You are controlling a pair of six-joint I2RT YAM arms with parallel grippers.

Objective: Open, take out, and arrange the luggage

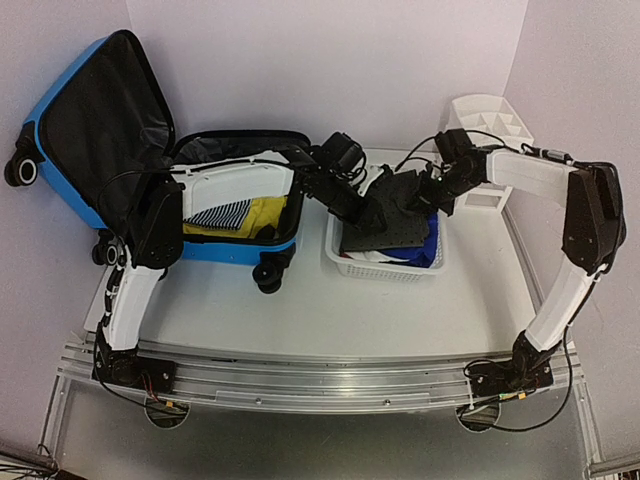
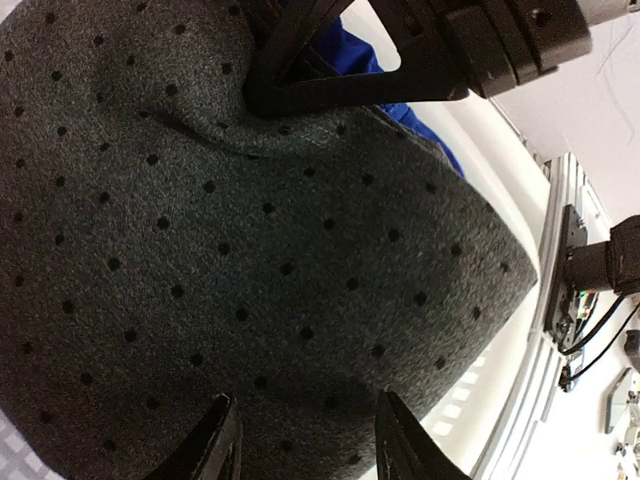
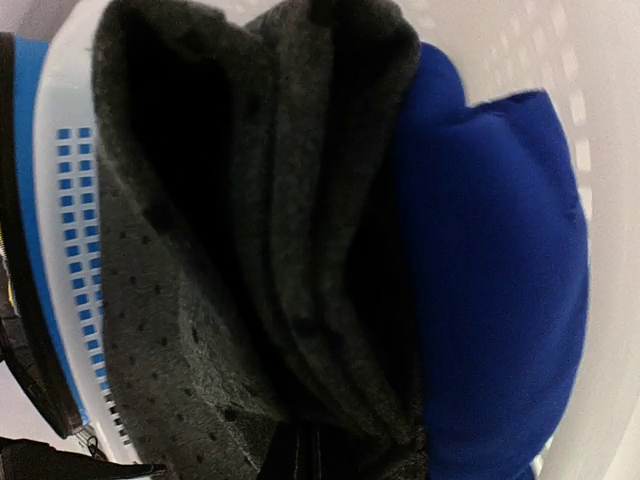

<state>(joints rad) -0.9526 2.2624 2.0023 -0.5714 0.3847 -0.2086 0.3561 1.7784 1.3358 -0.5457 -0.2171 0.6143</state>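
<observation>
- Right, your luggage (image 1: 95, 130) sits at the far left of the table (image 1: 300, 320), open. Its lid stands up with the black lining facing you, and its base lies flat just left of the white basket (image 1: 385, 268).
- The lid's outer face is turned away from the top camera, so you get only a blue edge and the black wheels (image 1: 20, 170).
- Inside the base you can see a striped cloth (image 1: 222, 215) and something yellow (image 1: 265, 215). The left arm crosses over them and hides part of them.
- Your left gripper (image 1: 372, 212) hangs over the basket. Its wrist view shows the fingers (image 2: 215, 440) apart, with the grey dotted cloth (image 2: 250, 270) filling the frame beyond them.
- Your right gripper (image 2: 260, 100) looks pinched shut on a fold of that cloth, which puckers at its tips. In its own wrist view the fingers are nearly cut off at the bottom edge.
- A deep blue item (image 3: 490, 280) lies in the basket against the cloth. What it is cannot be made out.
- A white organizer (image 1: 490, 120) stands at the far right.
</observation>
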